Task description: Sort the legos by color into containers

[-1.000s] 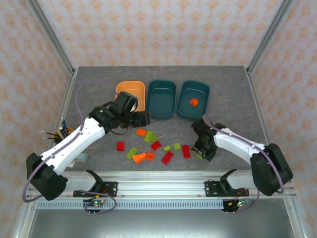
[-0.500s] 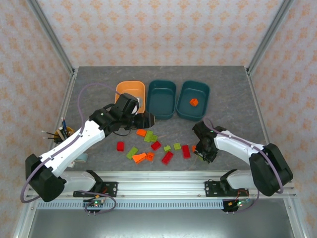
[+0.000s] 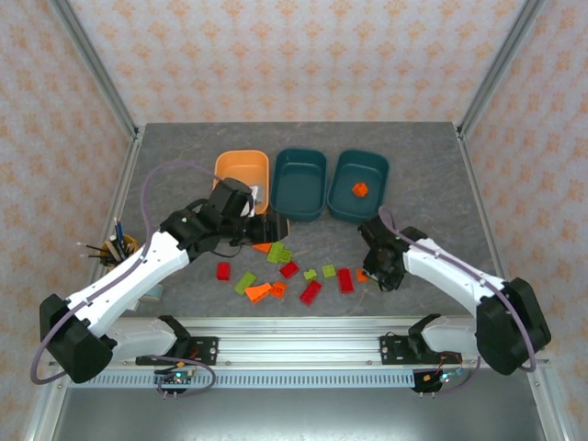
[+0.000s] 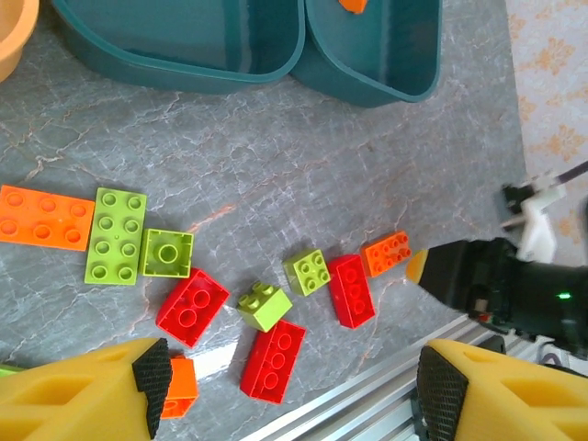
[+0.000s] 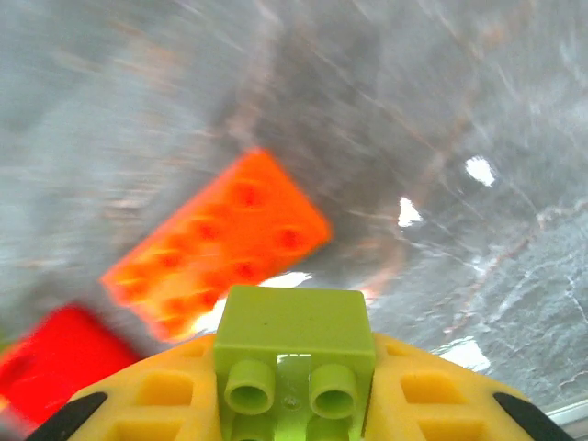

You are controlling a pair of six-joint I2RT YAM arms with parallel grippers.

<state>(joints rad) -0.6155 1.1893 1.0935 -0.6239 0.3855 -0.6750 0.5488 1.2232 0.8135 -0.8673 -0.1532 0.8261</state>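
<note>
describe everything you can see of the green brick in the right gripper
The yellow-green brick is a small, glossy plastic block with a smooth flat face and two round studs showing on the side turned to the wrist camera. It sits clamped in the right gripper, its yellow fingers against it left and right. Beyond it, blurred, an orange brick lies on the grey table; whether they touch cannot be told.
</note>
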